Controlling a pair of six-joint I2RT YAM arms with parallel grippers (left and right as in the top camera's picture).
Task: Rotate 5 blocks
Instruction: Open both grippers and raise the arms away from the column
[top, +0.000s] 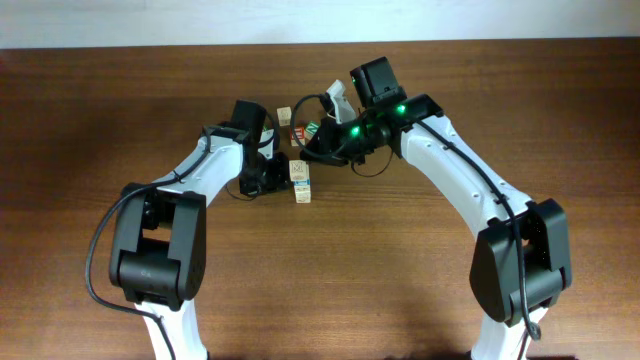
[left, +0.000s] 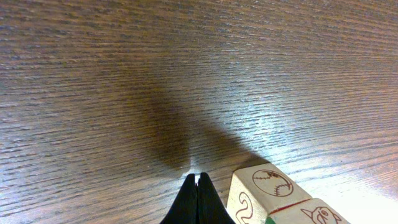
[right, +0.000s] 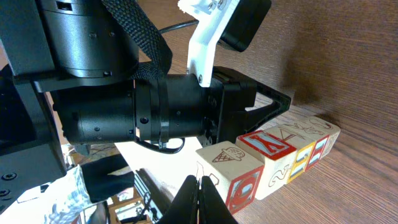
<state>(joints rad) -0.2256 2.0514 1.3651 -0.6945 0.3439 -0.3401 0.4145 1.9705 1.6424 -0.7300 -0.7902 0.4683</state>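
The blocks (right: 227, 163) sit mid-table, well apart from every edge. Five of them stand in an upright tower whose top is by my right pincer (right: 200, 185), which is pressed closed and empty, just beside the nearest block. My left pincer (left: 197, 185), likewise closed and empty, points at the table (left: 124, 74) just beside a baseball block (left: 268, 185), with open wood ahead. My left arm (top: 205, 165) and right arm (top: 450, 165) bend inward, wrists close together.
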